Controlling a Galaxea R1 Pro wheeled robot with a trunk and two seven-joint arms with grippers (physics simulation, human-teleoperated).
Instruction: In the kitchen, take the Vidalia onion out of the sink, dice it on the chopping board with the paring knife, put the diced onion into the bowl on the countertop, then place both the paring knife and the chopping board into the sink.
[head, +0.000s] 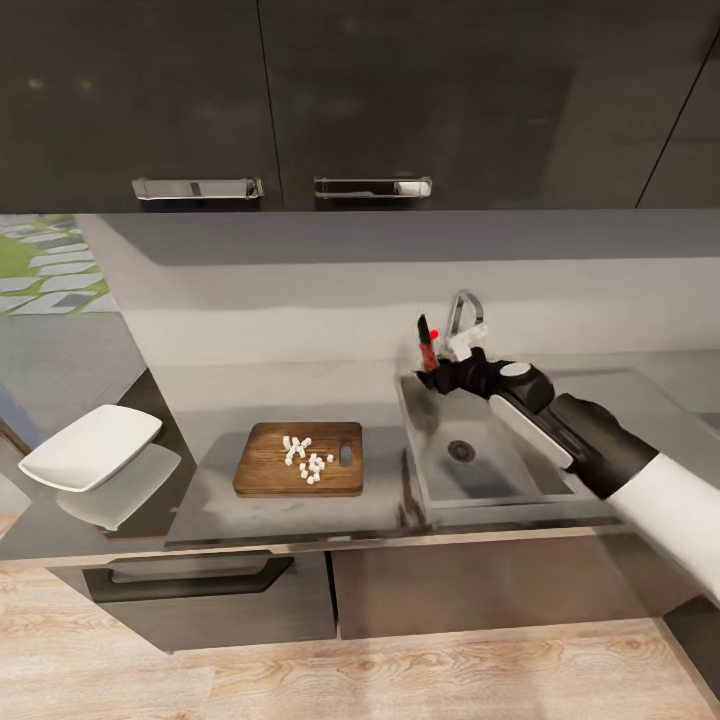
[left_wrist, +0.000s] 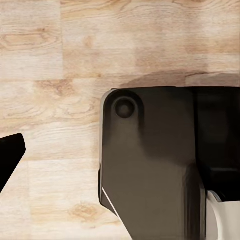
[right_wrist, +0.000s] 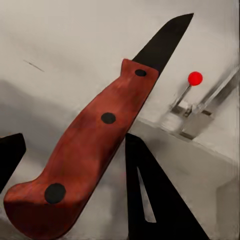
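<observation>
On my left, the white bowl (head: 90, 446) sits empty on the table (head: 210, 400). Diced onion (head: 308, 459) lies on the chopping board (head: 299, 459). Right fingers (right_wrist: 150, 195) clench the paring knife (head: 426, 344) above the sink (head: 480, 455); releasing now risks skipping the onion. I cannot tell the left fingers' state.

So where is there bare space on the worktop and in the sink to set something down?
The sink basin holds nothing but its drain. The countertop is bare between the chopping board and the back wall. The board's middle is crowded with diced onion; the right pincer with the paring knife crowds the sink's back rim by the tap.
</observation>
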